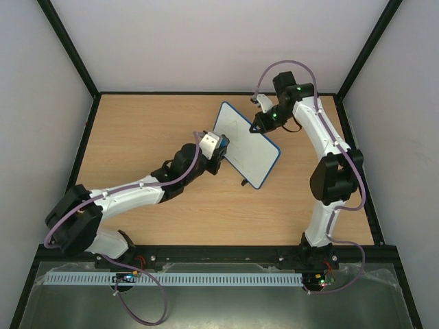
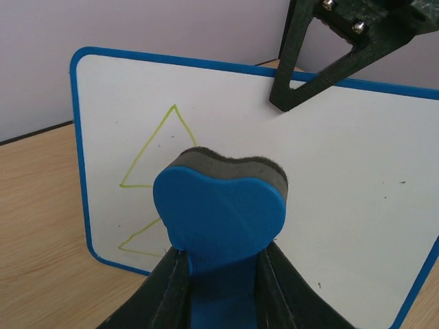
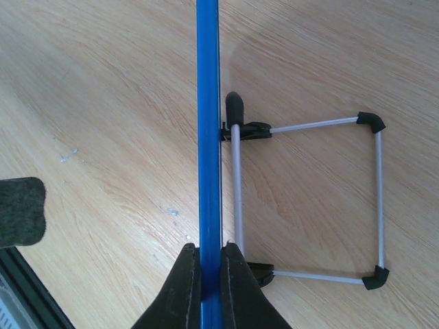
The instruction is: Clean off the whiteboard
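Note:
The whiteboard (image 1: 248,147), white with a thin blue rim, stands tilted on the table's middle. In the left wrist view the whiteboard (image 2: 343,178) shows two yellow-green triangles (image 2: 154,147) at its left. My left gripper (image 2: 223,267) is shut on the blue-and-black eraser (image 2: 219,209), whose felt side faces the board close to it; I cannot tell if it touches. My right gripper (image 3: 210,257) is shut on the board's blue top rim (image 3: 208,123). It also shows in the top view (image 1: 259,125).
The board's wire stand (image 3: 309,199) with black feet rests on the wooden table (image 1: 137,137) behind the board. Black frame posts and pale walls enclose the table. The eraser's felt edge (image 3: 20,211) shows at the left of the right wrist view.

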`<state>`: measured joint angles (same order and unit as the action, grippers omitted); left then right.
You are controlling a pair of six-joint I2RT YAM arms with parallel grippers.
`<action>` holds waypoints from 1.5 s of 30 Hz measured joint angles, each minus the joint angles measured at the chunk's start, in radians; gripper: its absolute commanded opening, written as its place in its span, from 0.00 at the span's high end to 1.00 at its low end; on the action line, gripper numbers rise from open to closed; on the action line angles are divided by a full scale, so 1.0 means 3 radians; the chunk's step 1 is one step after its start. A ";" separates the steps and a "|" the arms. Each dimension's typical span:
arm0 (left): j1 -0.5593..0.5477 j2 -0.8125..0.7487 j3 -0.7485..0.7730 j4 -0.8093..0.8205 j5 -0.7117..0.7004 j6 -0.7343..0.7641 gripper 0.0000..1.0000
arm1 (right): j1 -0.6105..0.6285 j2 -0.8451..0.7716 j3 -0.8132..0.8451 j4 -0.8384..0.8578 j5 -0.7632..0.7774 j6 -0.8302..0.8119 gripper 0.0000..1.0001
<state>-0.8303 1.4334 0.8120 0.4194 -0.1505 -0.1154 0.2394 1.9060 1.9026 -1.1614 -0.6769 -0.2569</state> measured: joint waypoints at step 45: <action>0.0267 0.0619 0.0197 0.0254 0.0025 -0.0024 0.97 | 0.0345 -0.0306 -0.0649 0.0244 -0.0184 -0.0256 0.98</action>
<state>-0.7502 1.6192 0.8711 0.4957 -0.1429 -0.1226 0.3428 1.8141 1.7081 -1.0882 -0.7322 -0.3336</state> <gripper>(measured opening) 0.202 0.023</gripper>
